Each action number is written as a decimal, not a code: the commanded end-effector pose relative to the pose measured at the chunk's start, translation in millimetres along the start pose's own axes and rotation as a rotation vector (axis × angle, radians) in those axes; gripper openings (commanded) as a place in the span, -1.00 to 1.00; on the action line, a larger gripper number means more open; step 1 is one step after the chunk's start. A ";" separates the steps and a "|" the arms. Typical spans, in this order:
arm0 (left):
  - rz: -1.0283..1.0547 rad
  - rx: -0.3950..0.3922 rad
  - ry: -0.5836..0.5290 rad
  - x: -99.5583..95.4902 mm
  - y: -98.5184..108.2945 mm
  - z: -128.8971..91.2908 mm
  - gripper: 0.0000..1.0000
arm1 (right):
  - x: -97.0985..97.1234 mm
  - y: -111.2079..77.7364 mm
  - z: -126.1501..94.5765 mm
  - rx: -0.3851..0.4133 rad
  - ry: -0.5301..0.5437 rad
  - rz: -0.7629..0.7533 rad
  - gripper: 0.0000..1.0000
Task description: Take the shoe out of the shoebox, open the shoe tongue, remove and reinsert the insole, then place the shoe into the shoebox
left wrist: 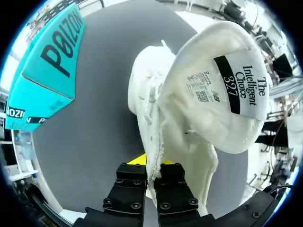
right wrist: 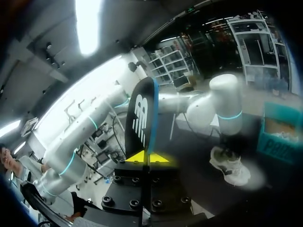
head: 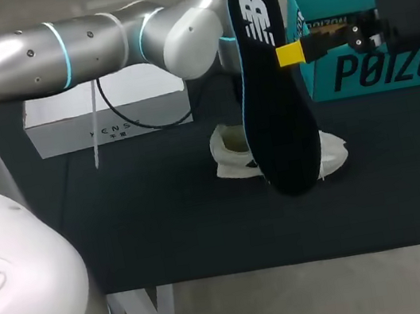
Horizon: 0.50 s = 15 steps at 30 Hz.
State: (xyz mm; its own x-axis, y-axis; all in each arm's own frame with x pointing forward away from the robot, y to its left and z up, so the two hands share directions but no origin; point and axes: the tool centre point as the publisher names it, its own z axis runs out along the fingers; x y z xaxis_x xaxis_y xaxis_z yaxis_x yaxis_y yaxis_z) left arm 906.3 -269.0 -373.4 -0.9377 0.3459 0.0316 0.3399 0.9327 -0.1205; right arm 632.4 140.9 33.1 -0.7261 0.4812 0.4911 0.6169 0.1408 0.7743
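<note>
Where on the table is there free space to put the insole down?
Bare table runs along the front edge, before the shoe, and at the left, before the white box. There is also room before the teal box. Crowded: the middle, where the left gripper holds the shoe.

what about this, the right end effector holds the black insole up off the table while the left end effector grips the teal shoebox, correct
Not quite. The left wrist view shows the left end effector gripping the white shoe, not the teal shoebox, which lies apart. The right end effector does hold the black insole up off the table.
</note>
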 end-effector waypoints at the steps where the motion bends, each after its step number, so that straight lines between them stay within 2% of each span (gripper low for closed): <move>1: 0.340 0.007 0.165 -13.9 6.9 -6.1 -1.00 | -0.5 2.4 4.1 0.003 -0.001 0.001 -1.00; 2: 0.455 0.034 0.232 -17.1 7.7 -7.6 -1.00 | -0.5 2.4 4.1 0.003 -0.001 0.001 -1.00; 3: 0.489 -0.012 0.207 -19.2 8.6 -9.7 -1.00 | -0.5 2.4 4.1 0.003 -0.001 0.001 -1.00; 5: 0.540 0.014 0.268 -25.6 11.3 -17.6 -1.00 | -0.5 2.4 4.1 0.003 -0.001 0.001 -1.00; 6: 0.505 -0.013 0.274 -27.5 11.4 -22.0 -1.00 | -0.5 2.4 4.1 0.003 -0.001 0.001 -1.00; 8: 0.458 -0.014 0.284 -28.3 10.4 -31.6 -1.00 | -0.5 2.4 4.1 0.003 -0.001 0.001 -1.00; 15: 0.458 -0.014 0.284 -28.3 10.4 -31.6 -1.00 | -0.5 2.4 4.1 0.003 -0.001 0.001 -1.00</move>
State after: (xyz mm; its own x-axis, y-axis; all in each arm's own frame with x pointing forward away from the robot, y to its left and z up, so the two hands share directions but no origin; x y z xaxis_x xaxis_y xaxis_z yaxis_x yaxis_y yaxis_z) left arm 930.6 -259.5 -344.4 -0.6712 0.7264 0.1479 0.7069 0.6872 -0.1673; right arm 632.4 141.0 33.3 -0.7261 0.4815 0.4909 0.6170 0.1412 0.7742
